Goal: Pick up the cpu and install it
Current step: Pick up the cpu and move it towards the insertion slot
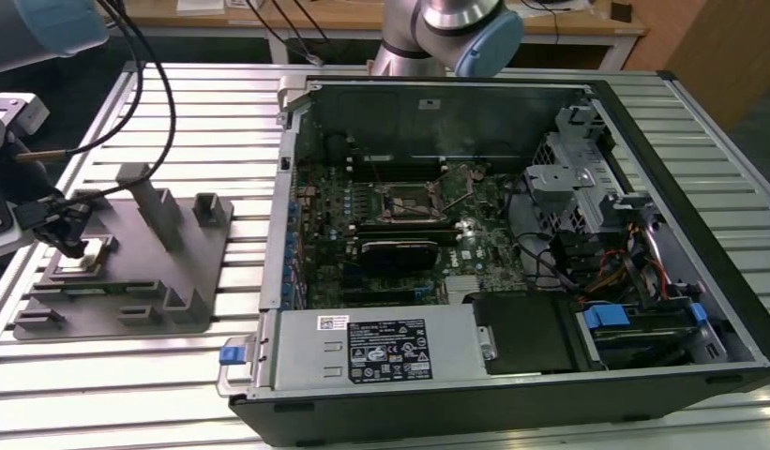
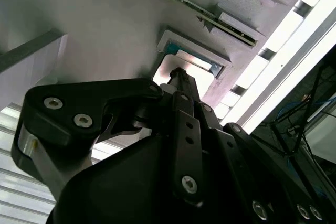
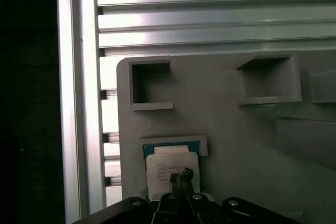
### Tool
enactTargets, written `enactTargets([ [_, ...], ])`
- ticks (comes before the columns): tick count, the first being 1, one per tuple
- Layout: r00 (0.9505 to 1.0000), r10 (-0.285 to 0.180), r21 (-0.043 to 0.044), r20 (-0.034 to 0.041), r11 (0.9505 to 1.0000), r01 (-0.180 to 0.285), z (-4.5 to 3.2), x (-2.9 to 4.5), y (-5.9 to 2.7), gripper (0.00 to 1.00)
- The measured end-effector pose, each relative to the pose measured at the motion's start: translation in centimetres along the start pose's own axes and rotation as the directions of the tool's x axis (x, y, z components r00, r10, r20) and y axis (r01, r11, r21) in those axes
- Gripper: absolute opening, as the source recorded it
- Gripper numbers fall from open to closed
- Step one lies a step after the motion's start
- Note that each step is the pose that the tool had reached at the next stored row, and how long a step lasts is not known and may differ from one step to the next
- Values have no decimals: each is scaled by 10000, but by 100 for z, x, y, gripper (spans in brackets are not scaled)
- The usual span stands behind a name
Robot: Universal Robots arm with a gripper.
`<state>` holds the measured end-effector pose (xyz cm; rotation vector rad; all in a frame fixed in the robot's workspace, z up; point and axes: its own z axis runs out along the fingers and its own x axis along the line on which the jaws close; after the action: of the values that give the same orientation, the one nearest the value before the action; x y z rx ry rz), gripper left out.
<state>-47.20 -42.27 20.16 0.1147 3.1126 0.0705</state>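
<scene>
Gripper down at the cpu on the fixture plate.
We see the gripper (image 1: 73, 246) with fingertips (image 3: 181, 174) pinched together at the top of the cpu (image 3: 169, 162). The cpu lies flat in a pocket of the grey fixture plate (image 1: 134, 281), well apart from the open computer case (image 1: 635, 309).

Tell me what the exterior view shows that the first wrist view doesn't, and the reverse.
Exterior view: the open case with its socket, standing to that view's right of the holder. First wrist view: a close look down on the cpu lying flat in its pocket, plus two empty pockets elsewhere in the holder. Shared: the holder, the cpu and the gripper, whose tip sits over the cpu's middle. The cpu is not yet lifted.
</scene>
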Motion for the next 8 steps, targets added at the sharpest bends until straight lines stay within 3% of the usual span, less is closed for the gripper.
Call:
enactTargets([
  [8,10000,-5,1,-2,10000,5,33,15,-3,11],
])
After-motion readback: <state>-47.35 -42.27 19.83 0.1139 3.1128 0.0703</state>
